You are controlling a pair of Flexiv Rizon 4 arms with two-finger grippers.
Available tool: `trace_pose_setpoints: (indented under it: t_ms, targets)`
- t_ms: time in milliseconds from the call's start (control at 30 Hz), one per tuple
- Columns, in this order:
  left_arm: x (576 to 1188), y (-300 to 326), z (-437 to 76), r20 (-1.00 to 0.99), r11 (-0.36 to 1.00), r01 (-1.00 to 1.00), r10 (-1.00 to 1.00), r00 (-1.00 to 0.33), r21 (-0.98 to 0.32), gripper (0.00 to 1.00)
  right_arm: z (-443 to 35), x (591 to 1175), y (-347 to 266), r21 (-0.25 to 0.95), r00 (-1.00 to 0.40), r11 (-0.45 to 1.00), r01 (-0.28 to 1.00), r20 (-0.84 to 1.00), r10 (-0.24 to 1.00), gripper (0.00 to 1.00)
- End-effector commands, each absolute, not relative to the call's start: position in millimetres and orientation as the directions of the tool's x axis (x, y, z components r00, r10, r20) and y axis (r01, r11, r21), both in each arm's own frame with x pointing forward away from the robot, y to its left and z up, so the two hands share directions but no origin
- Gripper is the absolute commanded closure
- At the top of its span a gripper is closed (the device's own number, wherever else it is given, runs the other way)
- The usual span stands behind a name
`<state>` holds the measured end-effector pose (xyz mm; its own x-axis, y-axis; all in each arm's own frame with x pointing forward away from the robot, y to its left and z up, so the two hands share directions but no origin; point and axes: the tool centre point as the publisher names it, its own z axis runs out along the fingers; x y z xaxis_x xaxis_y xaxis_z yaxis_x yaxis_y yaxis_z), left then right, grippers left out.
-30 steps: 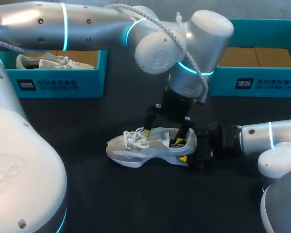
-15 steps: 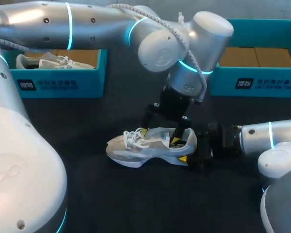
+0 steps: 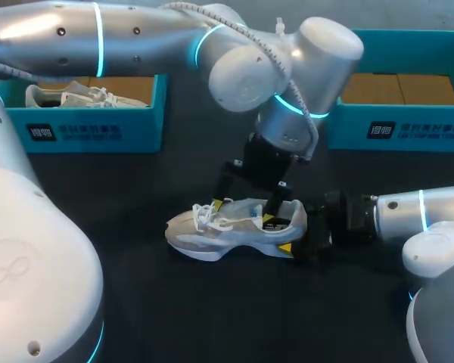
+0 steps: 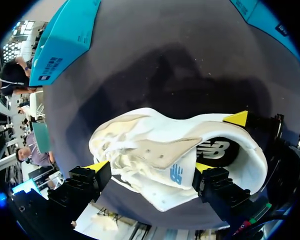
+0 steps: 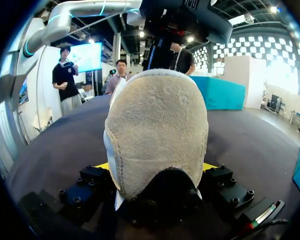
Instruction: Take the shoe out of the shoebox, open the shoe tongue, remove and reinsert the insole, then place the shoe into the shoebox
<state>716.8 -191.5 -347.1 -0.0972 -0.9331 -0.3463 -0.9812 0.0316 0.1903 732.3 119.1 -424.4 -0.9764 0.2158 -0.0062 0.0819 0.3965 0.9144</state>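
Pale grey-white laced sneaker [image 3: 234, 227] sits sole-down on dark counter [image 3: 212, 310], outside shoebox. Right hand [image 5: 156, 167] clamped on heel from both sides. Left hand [image 4: 151, 169] above tongue, fingers apart, straddling it.

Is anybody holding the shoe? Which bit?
The right gripper holds the shoe by its heel, fingers on both sides. The left gripper hovers open above it, holding nothing.

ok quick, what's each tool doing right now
Left tool: open, straddling the tongue.
Right tool: closed on the shoe at its heel.
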Motion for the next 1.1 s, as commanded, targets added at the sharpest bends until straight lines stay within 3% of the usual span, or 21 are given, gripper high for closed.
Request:
trace_pose_setpoints:
  t_ms: [33, 467, 600, 700, 1100]
  targets:
    - [714.0, -182.8, -342.4, -0.344, 0.028, -0.985, -0.935, -0.086, 0.172, 0.00, -424.4, 731.5, 120.4, 0.913, -0.976, 0.399, 0.082, -0.007, 0.217, 1.00]
    - [713.8, -169.0, -336.0, -0.320, 0.000, -0.990, -0.947, -0.045, 0.138, 0.29, -424.4, 731.5, 120.4, 0.913, -0.976, 0.399, 0.082, -0.007, 0.217, 1.00]
    - [713.8, -165.2, -333.2, -0.304, -0.009, -0.992, -0.952, -0.031, 0.127, 0.48, -424.4, 731.5, 120.4, 0.913, -0.976, 0.399, 0.082, -0.007, 0.217, 1.00]
    - [713.6, -162.6, -331.9, -0.293, -0.015, -0.993, -0.956, -0.020, 0.116, 0.55, -424.4, 731.5, 120.4, 0.913, -0.976, 0.399, 0.082, -0.007, 0.217, 1.00]
    - [714.1, -155.0, -333.0, -0.228, -0.043, -0.994, -0.973, 0.020, 0.099, 0.61, -424.4, 731.5, 120.4, 0.913, -0.976, 0.399, 0.082, -0.007, 0.217, 1.00]
